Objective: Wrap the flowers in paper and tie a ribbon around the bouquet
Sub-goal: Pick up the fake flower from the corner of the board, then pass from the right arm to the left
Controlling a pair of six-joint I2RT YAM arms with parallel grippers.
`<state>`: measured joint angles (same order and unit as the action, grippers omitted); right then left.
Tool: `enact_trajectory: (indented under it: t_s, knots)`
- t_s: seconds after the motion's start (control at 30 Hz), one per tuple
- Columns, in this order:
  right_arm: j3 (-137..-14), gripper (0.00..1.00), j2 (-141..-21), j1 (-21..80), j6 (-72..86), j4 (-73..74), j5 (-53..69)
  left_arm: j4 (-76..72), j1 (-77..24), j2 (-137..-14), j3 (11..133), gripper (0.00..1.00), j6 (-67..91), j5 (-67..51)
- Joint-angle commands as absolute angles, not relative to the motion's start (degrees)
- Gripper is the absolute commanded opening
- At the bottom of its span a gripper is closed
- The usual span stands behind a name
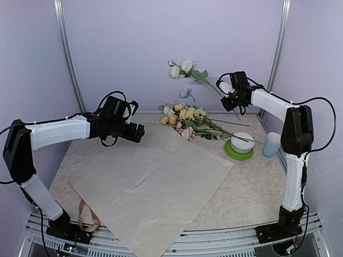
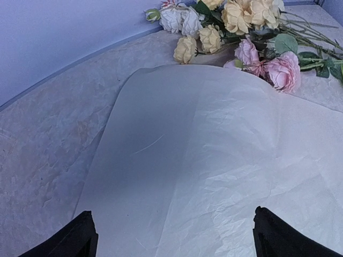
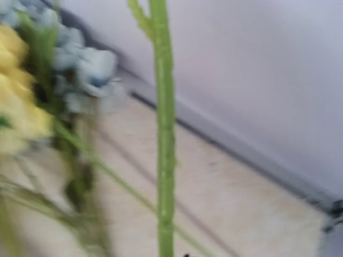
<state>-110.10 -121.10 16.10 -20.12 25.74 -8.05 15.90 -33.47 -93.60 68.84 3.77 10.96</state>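
Note:
The paper lies flat in the middle of the table as one large pale peach sheet. Most of the flowers lie in a pile at its far edge, yellow, white and pink blooms toward the left and stems toward the right. My right gripper is shut on one long green stem, holding a white bloom in the air above the pile. My left gripper hovers open over the paper's far left corner, with nothing between its fingers. The ribbon lies looped at the near left edge.
A white bowl on a green plate and a pale blue cup stand at the right, beside the stem ends. The table has a back wall and metal posts in the corners.

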Motion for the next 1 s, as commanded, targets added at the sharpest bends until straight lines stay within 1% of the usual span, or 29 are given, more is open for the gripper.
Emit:
enact_trajectory:
  t_s: [0.0, 0.17, 0.4, 0.5, 0.6, 0.7, 0.77, 0.83, 0.9, 0.97]
  knots:
    - [-111.71, 0.00, -120.77, 19.89, -3.25, 34.22, -6.22, 16.20, -33.75, -91.41, 67.97, 0.99, 3.40, 11.65]
    - [-107.02, 0.00, -120.05, 21.08, 6.67, 33.32, 2.25, 16.38, -33.82, -90.91, 67.36, 0.99, 3.77, 11.27]
    - [-92.18, 0.00, -113.91, 21.95, 13.05, 17.06, 18.40, 15.11, -33.63, -88.82, 65.19, 0.99, 4.22, 9.66]
    - [-85.71, 0.00, -109.64, 24.07, 14.00, 9.04, 21.85, 13.49, -33.49, -87.46, 64.33, 0.99, 4.90, 6.76]
    - [-79.03, 0.00, -105.52, 28.05, 19.73, -0.71, 24.45, 8.89, -33.14, -85.98, 63.43, 0.99, 7.44, -0.77]
    - [-71.86, 0.00, -103.30, 33.75, 29.79, -14.89, 27.66, 1.36, -32.94, -85.41, 62.34, 0.98, 11.56, -12.25]
    - [-68.39, 0.00, -103.37, 37.92, 35.15, -24.70, 28.71, -7.51, -32.60, -85.69, 60.24, 0.98, 18.15, -19.90]
    - [-67.84, 0.00, -104.61, 41.66, 36.93, -29.98, 28.60, -17.16, -32.60, -86.65, 59.07, 0.97, 24.76, -26.71]
    - [-67.78, 0.00, -105.88, 44.35, 37.71, -33.49, 27.73, -23.45, -33.03, -87.53, 59.03, 0.97, 28.85, -29.81]
    - [-67.00, 0.00, -106.56, 45.99, 39.41, -38.33, 28.32, -26.93, -33.07, -87.79, 58.52, 0.97, 31.39, -29.75]
